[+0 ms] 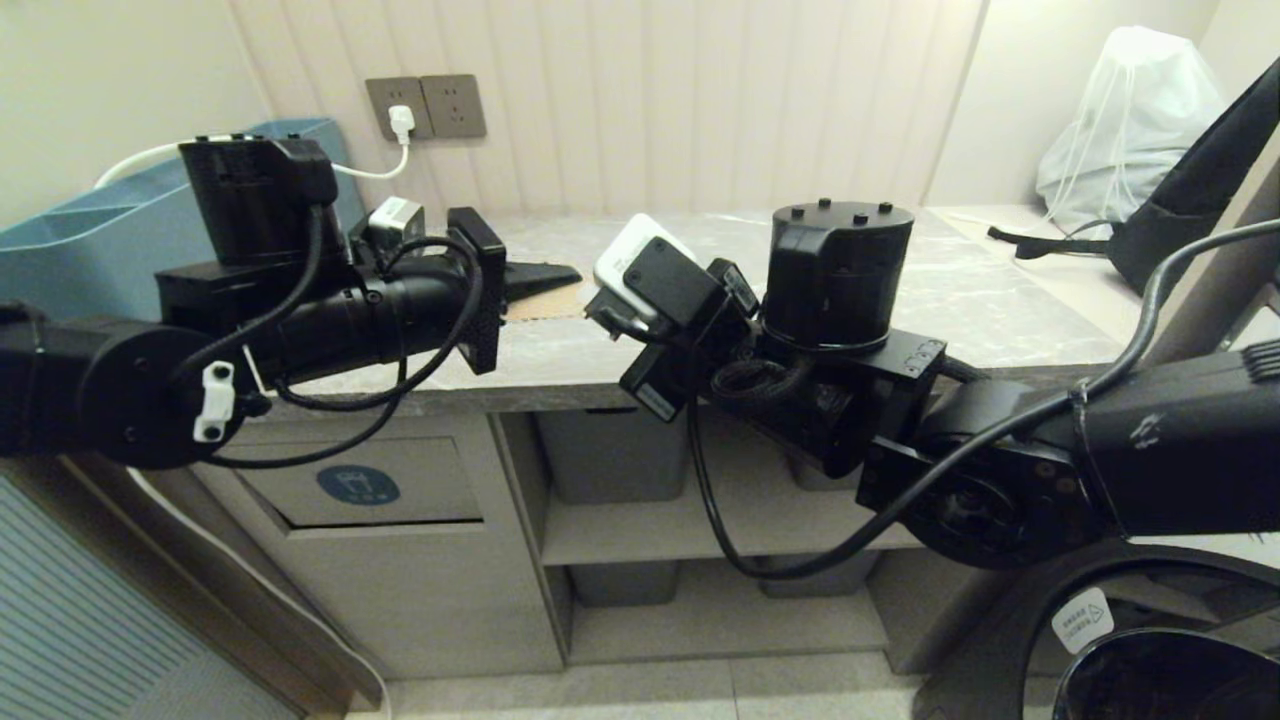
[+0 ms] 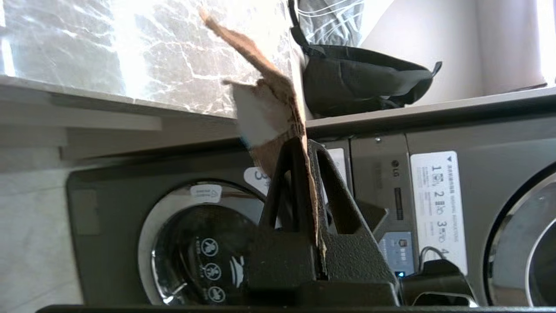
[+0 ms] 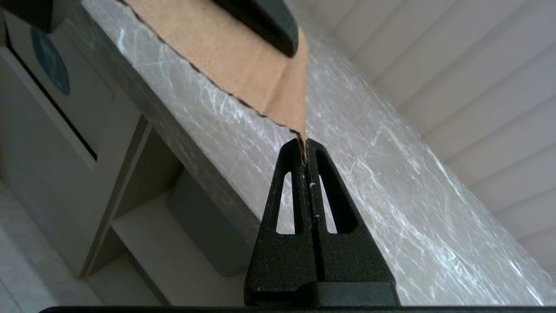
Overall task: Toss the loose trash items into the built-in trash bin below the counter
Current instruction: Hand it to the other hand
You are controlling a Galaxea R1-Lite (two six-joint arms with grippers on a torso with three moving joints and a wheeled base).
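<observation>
A torn brown cardboard scrap [image 1: 545,302] is held up over the counter, between my two arms. My left gripper [image 2: 304,145] is shut on one end of the scrap [image 2: 269,100], seen edge-on with a pale patch on one face. My right gripper [image 3: 304,148] is shut on a corner of the tan scrap [image 3: 243,56], and the left gripper's black finger [image 3: 260,19] lies on its far end. In the head view the left gripper [image 1: 540,277] reaches over the counter and the right fingers are hidden behind the wrist camera. Below left is the bin flap [image 1: 360,485] with its blue sticker.
A teal-blue box [image 1: 60,240] stands on the counter behind the left arm. Grey tubs [image 1: 610,455] sit on the open shelves under the counter. A white bag [image 1: 1130,120] and a black bag [image 1: 1180,220] are at the far right. A washing machine [image 2: 200,243] stands beyond.
</observation>
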